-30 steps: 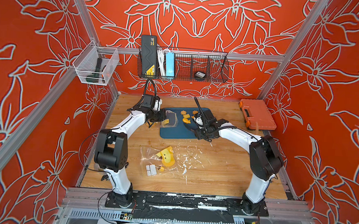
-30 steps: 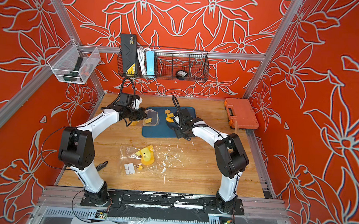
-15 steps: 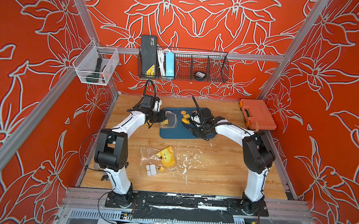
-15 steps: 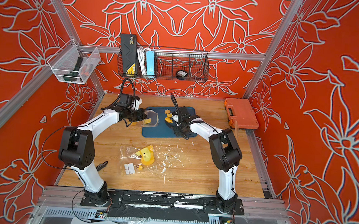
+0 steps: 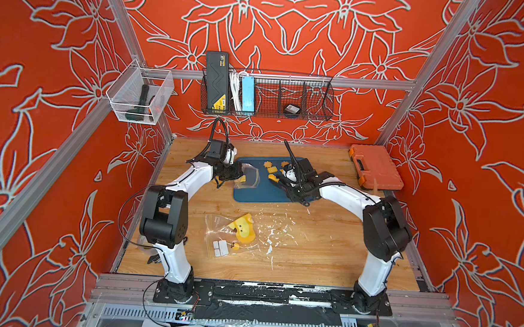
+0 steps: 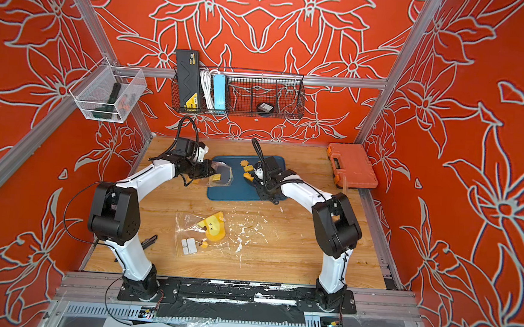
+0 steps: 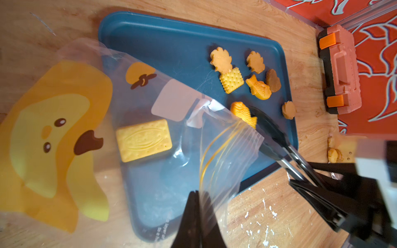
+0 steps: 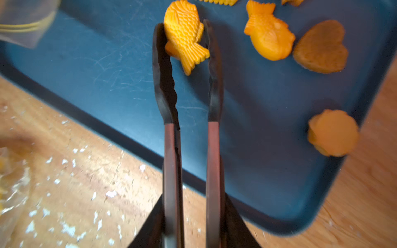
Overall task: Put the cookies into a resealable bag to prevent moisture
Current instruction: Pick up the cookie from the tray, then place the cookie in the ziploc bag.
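Seven cookies sit on the blue tray at the far side of the wooden table as I work the two arms from my remote station. My right claw is squeezed onto a pair of black-tipped tongs. The tips bracket a golden fish-shaped cookie, close against its sides; whether it has left the tray I cannot tell. Just beside it lie a second fish and a brown heart, with a round orange biscuit near the tray's edge. My left claw is pinched tight on the zip edge of the resealable bag, a clear one printed with a yellow cartoon figure. The bag drapes over the tray's left end with its mouth turned toward the tongs. One rectangular yellow cookie is inside it. In a top view a similar bag lies flat nearer the arms' bases among white flecks, and an orange case rests at the far right corner.
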Controlling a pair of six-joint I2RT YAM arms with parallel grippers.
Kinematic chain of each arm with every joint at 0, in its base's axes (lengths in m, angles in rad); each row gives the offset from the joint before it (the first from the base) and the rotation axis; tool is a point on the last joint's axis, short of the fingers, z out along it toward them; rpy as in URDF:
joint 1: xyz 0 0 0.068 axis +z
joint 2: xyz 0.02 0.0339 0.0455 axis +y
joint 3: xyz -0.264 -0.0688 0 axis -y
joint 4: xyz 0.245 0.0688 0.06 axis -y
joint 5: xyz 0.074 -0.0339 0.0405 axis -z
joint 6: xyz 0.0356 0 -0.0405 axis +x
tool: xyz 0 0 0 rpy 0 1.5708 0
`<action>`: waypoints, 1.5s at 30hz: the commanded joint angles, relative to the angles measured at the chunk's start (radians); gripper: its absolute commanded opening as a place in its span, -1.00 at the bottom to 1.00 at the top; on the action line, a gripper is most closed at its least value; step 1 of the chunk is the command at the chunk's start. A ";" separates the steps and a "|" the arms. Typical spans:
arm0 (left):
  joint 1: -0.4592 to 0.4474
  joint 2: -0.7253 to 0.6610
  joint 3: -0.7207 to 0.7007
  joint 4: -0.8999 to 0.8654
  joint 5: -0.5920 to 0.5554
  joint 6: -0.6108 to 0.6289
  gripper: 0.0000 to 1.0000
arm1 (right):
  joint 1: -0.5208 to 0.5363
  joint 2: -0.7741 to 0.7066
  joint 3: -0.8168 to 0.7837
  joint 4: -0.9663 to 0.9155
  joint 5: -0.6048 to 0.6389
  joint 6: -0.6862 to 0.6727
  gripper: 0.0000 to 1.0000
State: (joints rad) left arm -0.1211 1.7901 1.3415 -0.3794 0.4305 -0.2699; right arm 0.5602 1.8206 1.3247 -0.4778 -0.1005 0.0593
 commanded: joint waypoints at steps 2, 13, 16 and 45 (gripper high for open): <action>0.006 0.021 0.008 -0.001 0.026 0.006 -1.00 | 0.003 -0.113 -0.042 0.034 0.019 0.005 -0.27; 0.005 0.035 0.015 -0.004 0.054 0.008 -1.00 | 0.064 -0.230 -0.050 0.043 -0.140 -0.041 -0.29; 0.005 0.034 0.015 -0.003 0.066 0.009 -1.00 | 0.089 -0.195 -0.014 0.023 -0.163 -0.055 -0.29; 0.003 0.002 0.000 0.008 0.073 0.013 -1.00 | 0.114 -0.203 -0.020 -0.013 -0.016 0.064 -0.03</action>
State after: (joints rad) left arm -0.1215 1.8080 1.3415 -0.3790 0.4992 -0.2695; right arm 0.6754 1.6947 1.3533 -0.4908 -0.2310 0.0608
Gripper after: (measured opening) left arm 0.047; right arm 0.493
